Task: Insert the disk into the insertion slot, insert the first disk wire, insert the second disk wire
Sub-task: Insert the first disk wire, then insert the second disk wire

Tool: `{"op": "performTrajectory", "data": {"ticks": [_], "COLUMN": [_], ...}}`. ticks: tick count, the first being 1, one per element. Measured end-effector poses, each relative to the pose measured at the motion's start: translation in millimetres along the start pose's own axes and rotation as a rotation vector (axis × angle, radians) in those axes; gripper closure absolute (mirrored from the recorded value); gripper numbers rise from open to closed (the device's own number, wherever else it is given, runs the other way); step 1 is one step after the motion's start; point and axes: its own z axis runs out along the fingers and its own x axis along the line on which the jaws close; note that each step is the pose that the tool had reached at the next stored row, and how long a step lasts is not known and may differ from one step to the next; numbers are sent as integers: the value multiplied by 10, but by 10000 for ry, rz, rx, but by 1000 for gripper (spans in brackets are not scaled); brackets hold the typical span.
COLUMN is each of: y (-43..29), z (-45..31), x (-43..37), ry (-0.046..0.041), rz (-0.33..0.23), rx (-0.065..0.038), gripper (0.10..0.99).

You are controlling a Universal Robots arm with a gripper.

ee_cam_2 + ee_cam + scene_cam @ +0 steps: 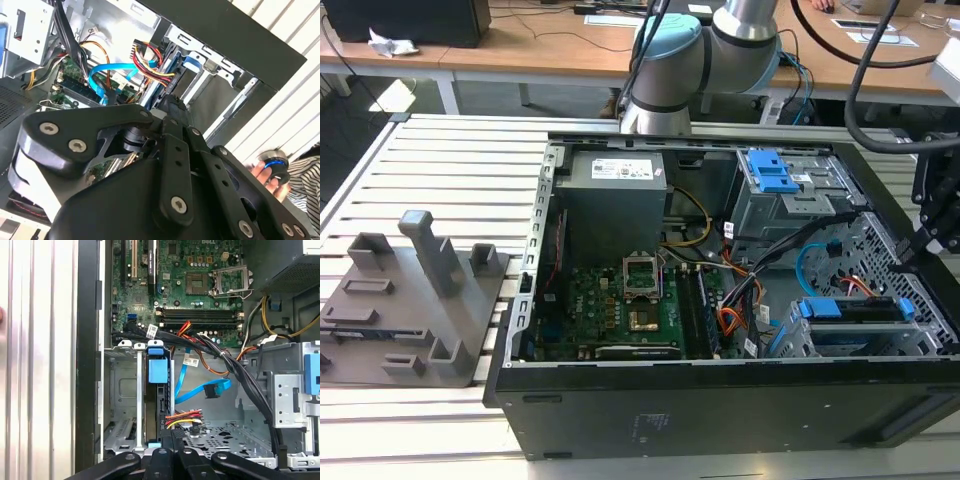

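Claw (172, 445) closed, tips by disk (156, 372) seated in insertion slot (122, 402).

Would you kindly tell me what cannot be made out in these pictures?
1. Label of the disk: it sits edge-on in the insertion slot, first wrist view.
2. Far end of the second disk wire: under the black cable bundle, first wrist view.
3. Round item at the person's hand: blurred and small, second wrist view.

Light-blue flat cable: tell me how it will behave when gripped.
Probably floppy: the light-blue flat cable curls in a loop with its plug seemingly loose. Thin and ribbon-like, so likely light and apt to twist when pushed.
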Motion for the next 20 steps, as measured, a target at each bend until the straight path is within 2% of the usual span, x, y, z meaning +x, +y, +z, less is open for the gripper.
{"op": "performTrajectory", "data": {"ticks": [4, 6, 9, 10, 19, 20], "y": [0, 67, 284, 303, 312, 313], "z": [-3, 0, 13, 15, 15, 15], "x": [0, 0, 2, 3, 3, 3], "ry": [4, 5, 4, 2, 4, 4], "rz": [-1, -1, -1, 0, -1, 0], "rx": [0, 0, 2, 2, 1, 1], "gripper": [980, 980, 980, 980, 973, 851]}}
